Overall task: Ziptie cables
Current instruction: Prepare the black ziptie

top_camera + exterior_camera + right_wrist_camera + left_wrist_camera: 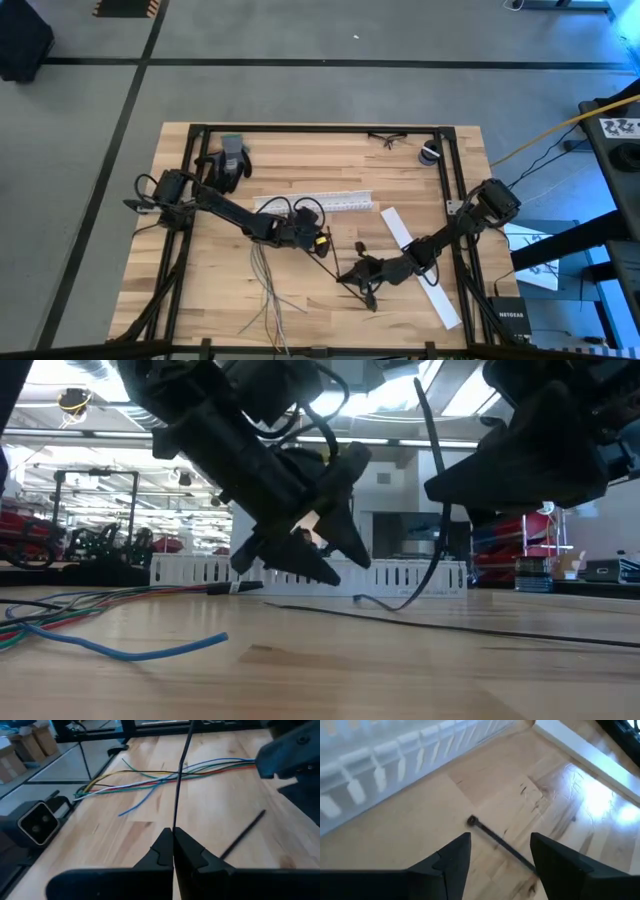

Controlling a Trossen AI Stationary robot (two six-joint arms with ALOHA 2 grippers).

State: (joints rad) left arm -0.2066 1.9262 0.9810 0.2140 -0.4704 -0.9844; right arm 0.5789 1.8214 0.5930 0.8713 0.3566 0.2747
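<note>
Black plastic is the story on this wooden worktop (200, 300). The right end effector (173, 836) has its two fingers pressed tight together on a ziptie (181, 775), and in the right wrist view that thin strip rises straight up out of the closed tips. From the low view the same held ziptie (435, 480) stands tall under the right arm, then curves down so that its lower end reaches the wood.

Over to the left end effector (500, 851): fingers spread apart, gripping nothing, and hovering just above a second ziptie (497, 839) that lies flat on the worktop, running between the two fingers with its small square head out in front of them. In the high view the left end effector (318, 242) sits near the middle of the worktop, with the right end effector (352, 272) close by, a little nearer the front edge.

The cables (268, 290) lie loose on the wood near the front edge, on the left arm's side, fanning out towards that edge. In the right wrist view they (165, 777) show as blue, green, red, white and yellow strands crossing behind the upright strip.

White slotted channel (320, 203) lies just behind the left end effector, and a flat white strip (420, 268) lies angled under the right arm. A dark glove (230, 160) rests towards the back left corner.
</note>
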